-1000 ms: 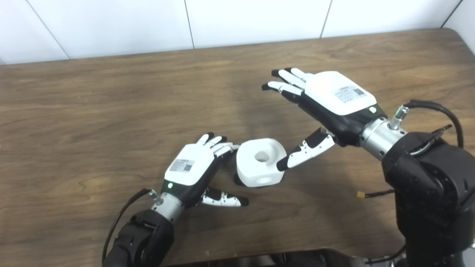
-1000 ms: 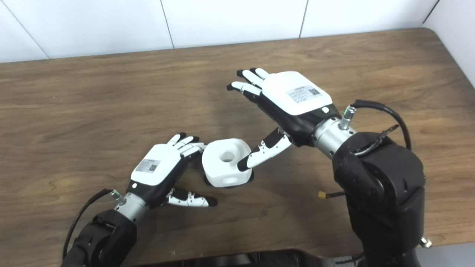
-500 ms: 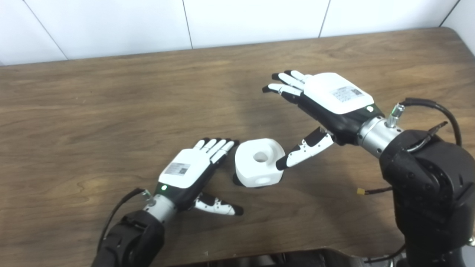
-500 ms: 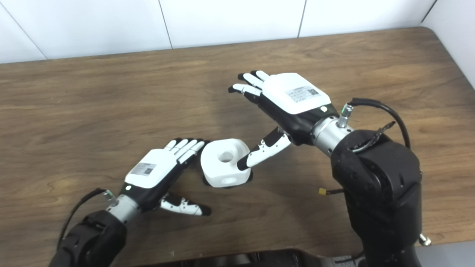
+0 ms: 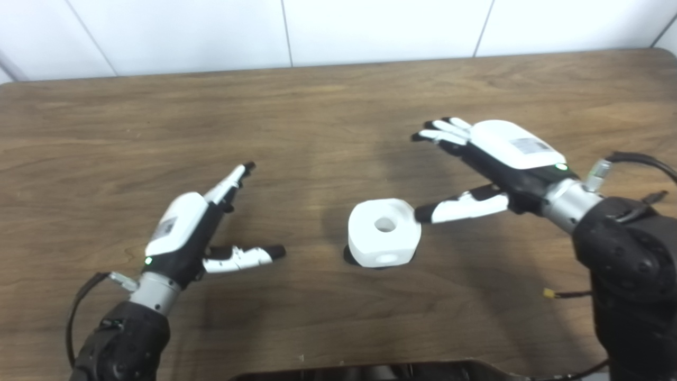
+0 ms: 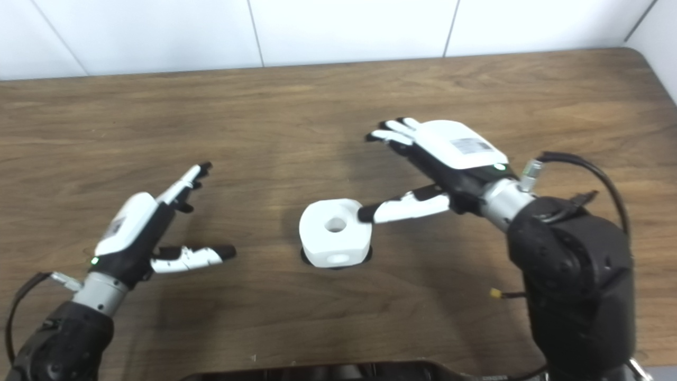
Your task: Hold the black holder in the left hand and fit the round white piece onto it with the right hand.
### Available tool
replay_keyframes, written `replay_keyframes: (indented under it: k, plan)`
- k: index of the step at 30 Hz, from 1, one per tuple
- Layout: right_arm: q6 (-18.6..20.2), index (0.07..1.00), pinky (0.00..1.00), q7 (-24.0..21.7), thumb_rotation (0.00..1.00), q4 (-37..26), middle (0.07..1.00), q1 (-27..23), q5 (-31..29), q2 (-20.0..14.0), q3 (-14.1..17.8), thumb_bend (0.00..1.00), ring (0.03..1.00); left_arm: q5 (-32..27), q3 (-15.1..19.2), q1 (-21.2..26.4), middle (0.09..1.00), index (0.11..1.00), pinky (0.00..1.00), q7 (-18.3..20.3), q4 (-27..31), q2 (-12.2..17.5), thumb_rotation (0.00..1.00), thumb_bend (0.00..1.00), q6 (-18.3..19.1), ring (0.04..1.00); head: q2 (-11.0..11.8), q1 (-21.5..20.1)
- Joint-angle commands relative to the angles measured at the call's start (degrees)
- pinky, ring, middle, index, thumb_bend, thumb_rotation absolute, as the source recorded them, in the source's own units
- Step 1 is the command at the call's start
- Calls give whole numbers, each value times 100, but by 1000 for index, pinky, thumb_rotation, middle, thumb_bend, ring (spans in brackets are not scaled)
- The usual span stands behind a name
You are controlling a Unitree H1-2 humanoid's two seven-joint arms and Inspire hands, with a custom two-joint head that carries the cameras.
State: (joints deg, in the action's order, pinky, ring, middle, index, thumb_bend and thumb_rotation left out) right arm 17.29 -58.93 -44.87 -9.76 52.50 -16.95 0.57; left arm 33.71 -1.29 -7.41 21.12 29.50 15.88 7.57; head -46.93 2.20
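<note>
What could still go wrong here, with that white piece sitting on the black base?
The right hand is open, its thumb tip right beside the white piece; a small move might knock it askew. The left hand is open and well away, so nothing steadies the black base, which barely shows underneath.

Lab: bare wooden table (image 5: pixel 158 116), white wall (image 5: pixel 370 26)

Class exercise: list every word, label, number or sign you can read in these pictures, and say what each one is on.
No text can be read.
Label on the back of the right hand: printed, too blurred to read.
Label on the back of the left hand: too small and blurred.
Round white piece: no markings visible.
</note>
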Motion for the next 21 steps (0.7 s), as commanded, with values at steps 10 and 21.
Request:
replay_keyframes:
  k: [10,21]
  plan:
    - [226,1000,916,2130,1000,542,1000,816,-1503,562,675,543,1000,-1578,942,-47,965,982,912,-614,321,-299,536,712,336,959,32,-20]
    - [-365,1000,892,3820,1000,1218,1000,1849,-2862,850,904,543,974,-3226,1344,-541,969,995,973,-846,-114,-552,745,576,155,967,38,-101]
